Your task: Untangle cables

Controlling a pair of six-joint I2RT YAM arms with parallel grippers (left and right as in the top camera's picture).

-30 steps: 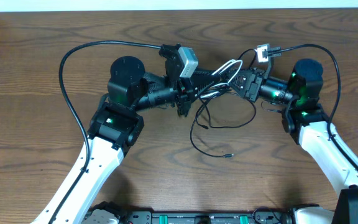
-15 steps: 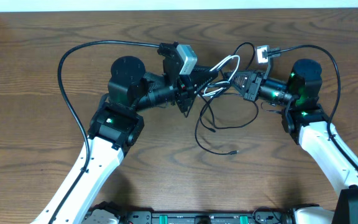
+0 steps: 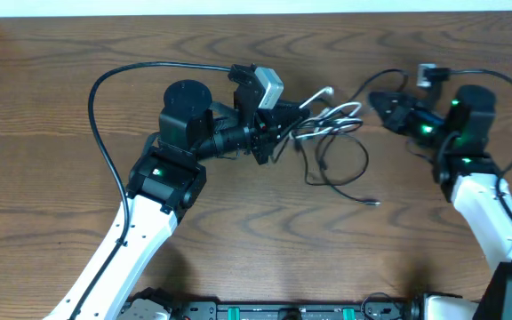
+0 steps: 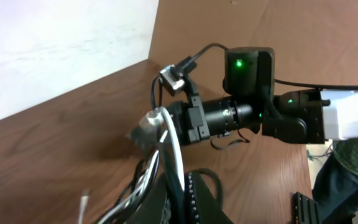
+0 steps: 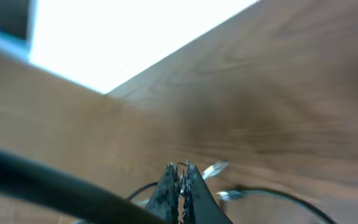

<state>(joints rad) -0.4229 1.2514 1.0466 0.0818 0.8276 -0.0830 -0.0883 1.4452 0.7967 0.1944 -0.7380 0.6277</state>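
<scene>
The cables (image 3: 329, 120) form a tangle of thin black cords and one white cord (image 3: 338, 112) held up over the wooden table between my two grippers. My left gripper (image 3: 279, 126) is shut on the tangle's left end. In the left wrist view the white cord (image 4: 174, 146) and black cords run out from between its jaws (image 4: 182, 190). A black loop (image 3: 349, 169) trails toward the front and ends in a small plug (image 3: 376, 204). My right gripper (image 3: 373, 98) is just right of the tangle, and its shut tips (image 5: 180, 168) seem to pinch a thin black cord.
The left arm's thick black cable (image 3: 100, 133) arcs over the table at the left, and the right arm's own cable (image 3: 492, 80) runs at the far right. The table's back edge (image 3: 256, 12) meets a white surface. Arm bases (image 3: 274, 311) line the front edge.
The right gripper has shut and drawn back to the right, away from the left gripper. The tangle stretched out, and its loose loop and plug moved right. The left gripper barely moved.
</scene>
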